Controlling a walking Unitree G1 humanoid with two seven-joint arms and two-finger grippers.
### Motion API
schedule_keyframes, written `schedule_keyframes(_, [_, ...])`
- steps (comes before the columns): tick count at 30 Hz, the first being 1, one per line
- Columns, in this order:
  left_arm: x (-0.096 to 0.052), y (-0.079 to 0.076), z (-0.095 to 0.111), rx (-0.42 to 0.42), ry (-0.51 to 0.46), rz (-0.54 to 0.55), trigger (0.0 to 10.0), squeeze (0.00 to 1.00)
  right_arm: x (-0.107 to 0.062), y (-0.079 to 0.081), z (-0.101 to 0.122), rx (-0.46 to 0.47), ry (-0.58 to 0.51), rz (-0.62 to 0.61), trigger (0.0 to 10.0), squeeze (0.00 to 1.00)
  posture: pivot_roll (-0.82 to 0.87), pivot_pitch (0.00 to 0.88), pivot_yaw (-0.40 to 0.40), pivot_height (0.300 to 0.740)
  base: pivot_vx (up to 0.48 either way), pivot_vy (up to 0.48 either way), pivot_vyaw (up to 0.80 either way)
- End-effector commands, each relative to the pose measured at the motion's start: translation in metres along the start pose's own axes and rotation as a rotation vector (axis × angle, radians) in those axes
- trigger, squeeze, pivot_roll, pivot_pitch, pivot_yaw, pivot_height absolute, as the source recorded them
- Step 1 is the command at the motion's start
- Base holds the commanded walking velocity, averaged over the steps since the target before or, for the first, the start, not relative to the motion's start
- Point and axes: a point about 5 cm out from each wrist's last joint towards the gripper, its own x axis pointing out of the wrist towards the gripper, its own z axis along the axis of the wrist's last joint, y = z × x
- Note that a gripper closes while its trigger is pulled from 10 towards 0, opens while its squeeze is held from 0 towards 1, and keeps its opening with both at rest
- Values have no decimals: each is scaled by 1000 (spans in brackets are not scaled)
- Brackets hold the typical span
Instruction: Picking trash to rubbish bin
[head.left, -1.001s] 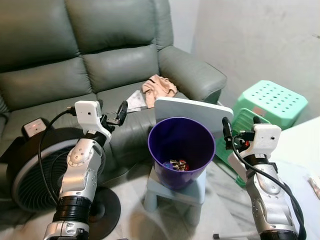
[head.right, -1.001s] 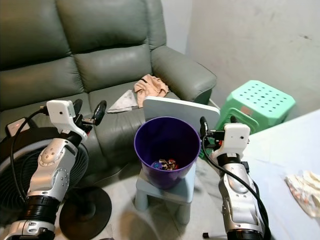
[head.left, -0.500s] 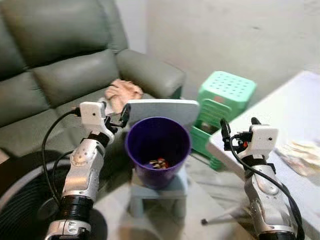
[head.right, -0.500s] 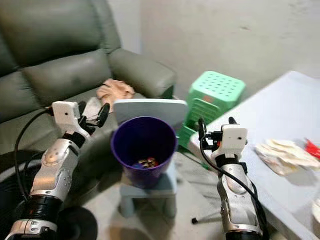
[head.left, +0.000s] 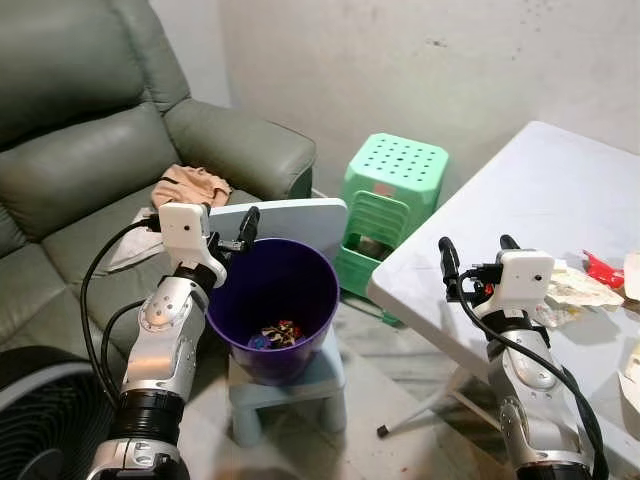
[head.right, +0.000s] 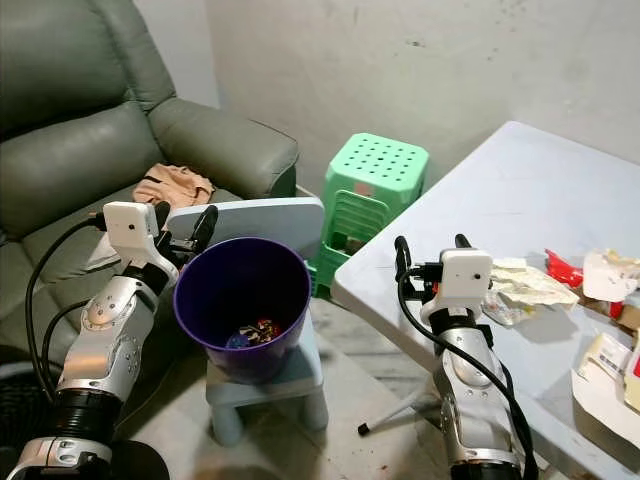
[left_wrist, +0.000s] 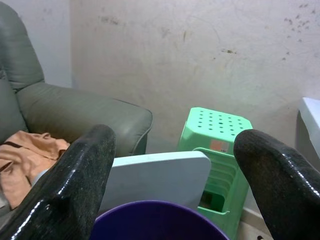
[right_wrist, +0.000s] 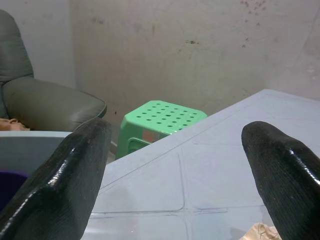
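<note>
The left pincer (head.left: 229, 222) is raised just above the far left rim of the round purple plastic rubbish bin (head.left: 272, 305), its black fingers spread wide and holding nothing. The right pincer (head.left: 474, 250) hangs over the near left edge of the pale grey folding table (head.left: 520, 190), its fingers likewise set wide and empty. The bin stands on a small pale blue plastic stool (head.left: 290, 388) with bits of coloured trash (head.left: 272, 334) at its bottom. Crumpled paper wrappers (head.right: 525, 285) lie on the table just right of the right pincer. A green perforated plastic stool (head.left: 390, 185) stands beyond, by the grey leather sofa (head.left: 90, 150).
</note>
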Motion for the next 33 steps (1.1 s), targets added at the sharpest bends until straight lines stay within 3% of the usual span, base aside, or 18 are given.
schedule_keyframes(1, [0,2,0,2,4,11,10000,0,0,-1,0,-9,9,1,10000,0,19,0,0,715,0,0,-763])
schedule_keyframes(8, [0,2,-1,-22,9,13,10000,0,0,-1,-1,-10,10,1,10000,0,20,0,-2,715,0,0,-763])
schedule_keyframes(19, [-2,3,-2,8,17,23,10000,0,-2,-1,-1,-10,14,-1,10000,0,21,0,-5,715,-23,24,-761])
schedule_keyframes(26, [-2,2,-2,28,19,16,10000,0,-2,-3,1,1,-3,-20,10000,0,21,5,-4,715,0,0,-125])
schedule_keyframes(33, [-2,-17,-5,110,33,-111,10000,0,0,-3,3,11,-5,-36,10000,0,25,8,-5,715,0,0,0])
